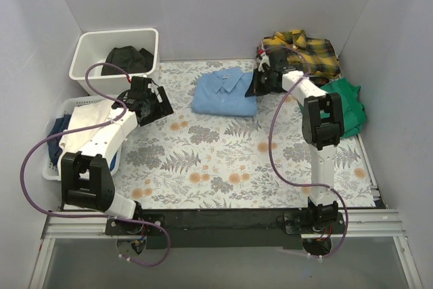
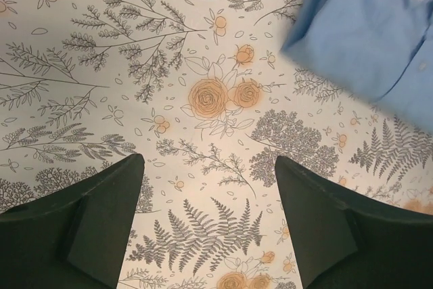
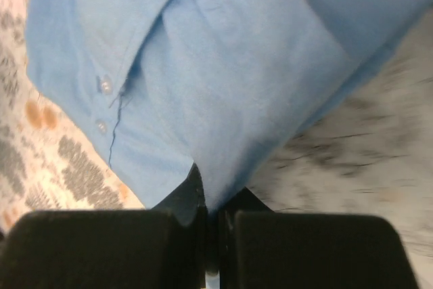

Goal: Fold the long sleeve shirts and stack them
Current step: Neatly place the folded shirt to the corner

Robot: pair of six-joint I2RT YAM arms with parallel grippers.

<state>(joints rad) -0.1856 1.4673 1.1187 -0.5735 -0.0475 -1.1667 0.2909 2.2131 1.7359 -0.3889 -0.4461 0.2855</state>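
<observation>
- Right hand (image 3: 211, 214): jaws pressed together on an edge of the blue shirt (image 3: 223, 86), which lies folded just to the left of it on the surface (image 1: 223, 160).
- Left hand (image 2: 210, 194): wide, empty; shirt ahead and to its right.
- I would move slowly and low, so the folds hold.
- Plaid shirt (image 1: 304, 49): beyond the right hand, partly hidden. How many layers are pinched is unclear.
</observation>
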